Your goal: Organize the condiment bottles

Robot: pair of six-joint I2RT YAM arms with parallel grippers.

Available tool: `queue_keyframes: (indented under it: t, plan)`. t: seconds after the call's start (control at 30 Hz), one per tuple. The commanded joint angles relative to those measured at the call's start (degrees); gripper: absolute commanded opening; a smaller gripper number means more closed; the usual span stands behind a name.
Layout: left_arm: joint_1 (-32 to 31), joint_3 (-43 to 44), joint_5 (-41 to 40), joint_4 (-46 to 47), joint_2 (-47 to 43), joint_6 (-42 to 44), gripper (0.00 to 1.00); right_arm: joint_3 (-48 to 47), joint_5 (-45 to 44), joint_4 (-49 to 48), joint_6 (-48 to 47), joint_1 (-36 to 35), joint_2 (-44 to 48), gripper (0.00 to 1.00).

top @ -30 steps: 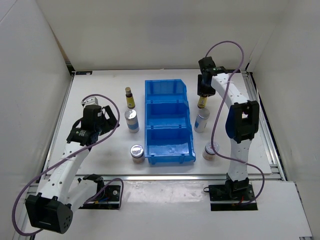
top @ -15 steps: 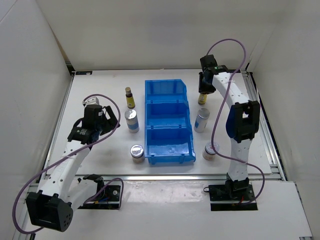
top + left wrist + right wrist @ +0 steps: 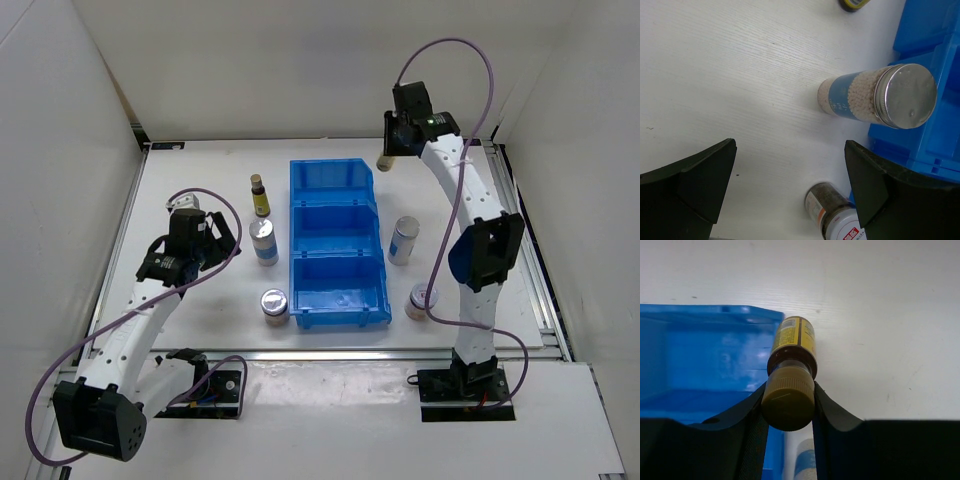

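Blue bin (image 3: 340, 316) flanked by shakers (image 3: 263, 241), jars (image 3: 274, 303); right pincer (image 3: 788, 405) clamps brown bottle (image 3: 794, 337).

Left gripper (image 3: 790, 187) spread wide over the table (image 3: 730, 75), with a shaker (image 3: 877, 97) ahead.
The shaker has white grains, a blue label and a silver lid, and stands on the white table. A blue bin (image 3: 935, 45) lies just beside the shaker, on its right in the picture. Below the shaker is a dark-filled jar (image 3: 830, 212), close to the right finger (image 3: 900, 195). Above the shaker, at the top edge, only a sliver of a bottle (image 3: 855, 4) shows. The fingers touch nothing.
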State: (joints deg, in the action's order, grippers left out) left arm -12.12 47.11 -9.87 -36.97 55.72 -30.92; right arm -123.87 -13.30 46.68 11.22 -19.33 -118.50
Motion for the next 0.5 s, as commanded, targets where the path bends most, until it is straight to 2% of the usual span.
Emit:
queue_keyframes:
  t: [0.0, 0.23, 0.47]
  plan:
    - [-0.1, 0.52, 0.64, -0.03, -0.53, 0.07, 1.0, -5.49, 3.62, -2.73, -1.03, -2.02, 3.37, 0.0]
    - [-0.1, 0.52, 0.11, -0.03, -0.53, 0.07, 1.0, -10.51, 6.53, -0.89, -1.03, -6.76, -1.47, 0.0]
    - [-0.1, 0.0, 0.11, -0.03, -1.67, 0.07, 1.0, -8.41, 6.53, 0.52, -1.56, -7.83, -4.64, 0.0]
